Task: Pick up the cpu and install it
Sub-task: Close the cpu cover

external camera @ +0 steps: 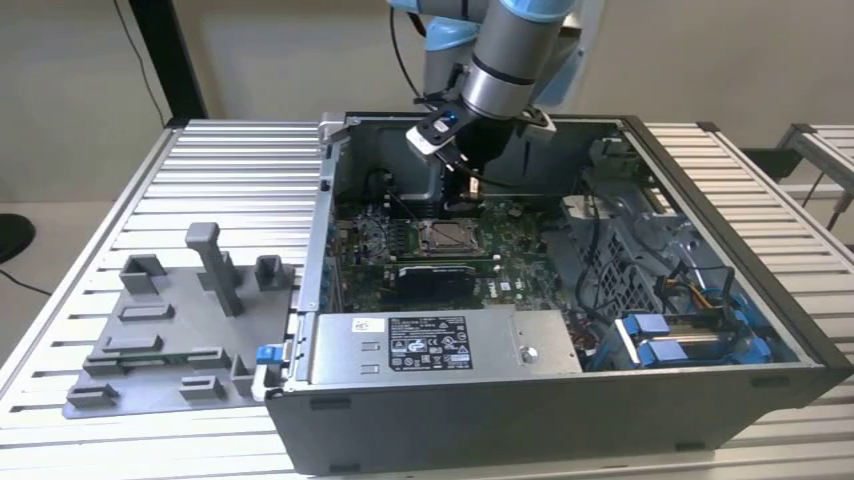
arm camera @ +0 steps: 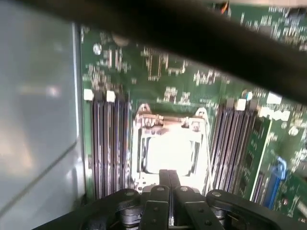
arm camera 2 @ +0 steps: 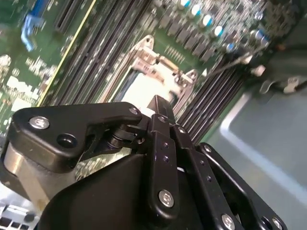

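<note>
The cpu lies flat as a pale silver square inside the metal-framed socket on the green motherboard of the open computer case. In both wrist views it glares bright, cpu and cpu. My gripper hangs just above the socket's far edge, and its black fingers are pressed together with nothing between them. The shut tip of the gripper stands a little above the cpu without touching it.
A white-labelled grey power supply box fills the case's near side. Blue drive brackets and cables sit at the exterior view's right. A grey holder fixture stands on the slatted table at the exterior view's left. Dark memory slots flank the socket.
</note>
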Controlling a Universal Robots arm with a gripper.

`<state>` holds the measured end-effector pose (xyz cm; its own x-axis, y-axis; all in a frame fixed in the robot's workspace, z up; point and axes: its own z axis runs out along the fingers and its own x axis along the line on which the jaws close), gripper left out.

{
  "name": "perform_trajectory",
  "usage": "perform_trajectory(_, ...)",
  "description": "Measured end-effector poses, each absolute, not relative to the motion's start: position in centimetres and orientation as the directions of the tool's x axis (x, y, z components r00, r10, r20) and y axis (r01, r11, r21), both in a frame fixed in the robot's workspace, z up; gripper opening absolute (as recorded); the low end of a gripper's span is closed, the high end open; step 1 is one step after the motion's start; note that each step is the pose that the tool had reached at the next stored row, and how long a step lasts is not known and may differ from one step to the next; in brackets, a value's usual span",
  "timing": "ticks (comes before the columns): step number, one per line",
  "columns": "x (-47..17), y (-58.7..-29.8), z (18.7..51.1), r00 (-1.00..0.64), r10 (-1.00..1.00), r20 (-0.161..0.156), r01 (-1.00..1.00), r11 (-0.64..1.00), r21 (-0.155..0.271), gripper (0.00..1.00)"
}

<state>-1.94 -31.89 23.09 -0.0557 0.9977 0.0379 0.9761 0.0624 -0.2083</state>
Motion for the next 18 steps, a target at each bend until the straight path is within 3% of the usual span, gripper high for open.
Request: perform_trajectory(18, -4.4, -31.9, 21.2, -0.056, 0.997, 0.061, 0.977, 0.067, -0.2, 0.0)
